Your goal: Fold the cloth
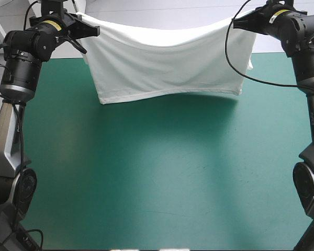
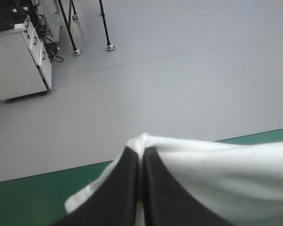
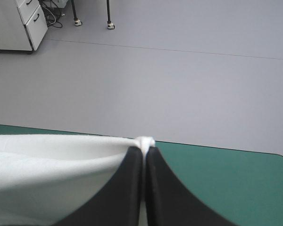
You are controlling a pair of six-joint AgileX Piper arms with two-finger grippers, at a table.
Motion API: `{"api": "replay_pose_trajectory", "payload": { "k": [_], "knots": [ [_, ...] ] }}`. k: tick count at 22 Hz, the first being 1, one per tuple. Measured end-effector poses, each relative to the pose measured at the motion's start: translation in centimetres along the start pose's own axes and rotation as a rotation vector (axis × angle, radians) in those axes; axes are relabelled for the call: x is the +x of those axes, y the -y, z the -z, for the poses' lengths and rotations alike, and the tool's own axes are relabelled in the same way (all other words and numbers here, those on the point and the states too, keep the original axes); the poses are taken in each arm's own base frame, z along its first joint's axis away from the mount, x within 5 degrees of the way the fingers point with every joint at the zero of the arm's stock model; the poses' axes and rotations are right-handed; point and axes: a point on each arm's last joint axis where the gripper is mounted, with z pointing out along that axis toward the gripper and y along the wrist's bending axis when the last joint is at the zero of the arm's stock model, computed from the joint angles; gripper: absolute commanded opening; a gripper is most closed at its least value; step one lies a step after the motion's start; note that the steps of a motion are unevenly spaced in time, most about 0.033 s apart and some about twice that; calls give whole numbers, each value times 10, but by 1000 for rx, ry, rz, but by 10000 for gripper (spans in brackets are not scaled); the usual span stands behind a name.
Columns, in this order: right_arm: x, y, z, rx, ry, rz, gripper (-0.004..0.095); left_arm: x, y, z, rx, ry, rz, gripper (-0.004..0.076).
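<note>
The white T-shirt point(image 1: 167, 63) hangs stretched in the air over the far part of the teal-green table point(image 1: 162, 172), its lower hem just above the cover. My left gripper point(image 1: 86, 29) is shut on its upper left corner, and my right gripper point(image 1: 235, 23) is shut on the upper right corner. In the left wrist view the black fingers point(image 2: 120, 193) meet in an arch with white T-shirt point(image 2: 226, 179) pinched at the tip of my left gripper point(image 2: 141, 150). The right wrist view shows the same: my right gripper point(image 3: 145, 147) pinches the T-shirt point(image 3: 52, 174), which spreads away to one side.
The table's far edge point(image 3: 217, 149) lies just beyond the raised grippers. The near and middle cover point(image 1: 162, 198) is bare teal-green. Both arms stand at the table's left and right sides.
</note>
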Motion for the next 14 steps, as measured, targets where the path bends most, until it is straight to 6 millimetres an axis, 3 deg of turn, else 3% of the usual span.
{"api": "replay_pose_trajectory", "payload": {
  "k": [4,8,11,12,13,14],
  "knots": [
    [11,0,0,1,-119,-21,-17,6,1,0,11,-69,4,-22],
    [39,-4,-8,-22,-325,-68,-17,38,5,-5,43,-349,14,-22],
    [95,-16,-27,-105,-624,-117,-16,88,11,-17,73,-604,42,-22],
    [108,-17,-30,-114,-673,-120,-16,97,12,-17,81,-634,50,-22],
    [130,-19,-32,-123,-756,-121,-16,123,16,-15,98,-707,73,-22],
    [138,-20,-31,-125,-783,-117,-16,131,18,-13,106,-723,82,-22]
  ]
}}
